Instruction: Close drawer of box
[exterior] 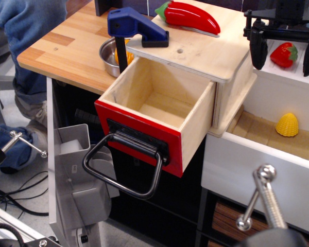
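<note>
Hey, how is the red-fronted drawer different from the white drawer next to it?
The red-fronted drawer has a large black loop handle; the white drawer shows no handle. The red-fronted one looks empty inside; the white one holds a yellow corn toy. The first slides out of the plywood box, the second out of a white cabinet. Both stand pulled open.
</note>
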Robot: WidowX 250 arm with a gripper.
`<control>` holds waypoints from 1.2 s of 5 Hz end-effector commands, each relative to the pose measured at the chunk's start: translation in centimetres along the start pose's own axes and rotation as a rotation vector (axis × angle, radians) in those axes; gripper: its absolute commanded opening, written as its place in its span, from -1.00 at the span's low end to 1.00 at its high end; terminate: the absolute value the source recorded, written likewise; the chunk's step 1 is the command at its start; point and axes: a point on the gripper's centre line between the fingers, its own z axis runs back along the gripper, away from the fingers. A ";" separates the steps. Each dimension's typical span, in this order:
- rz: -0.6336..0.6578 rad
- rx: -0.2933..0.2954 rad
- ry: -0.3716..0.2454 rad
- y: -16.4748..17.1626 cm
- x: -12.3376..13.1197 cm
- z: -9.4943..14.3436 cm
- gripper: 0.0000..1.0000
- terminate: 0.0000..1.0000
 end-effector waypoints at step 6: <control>-0.209 -0.006 0.176 6.1 -17.5 2.6 1.00 -1.00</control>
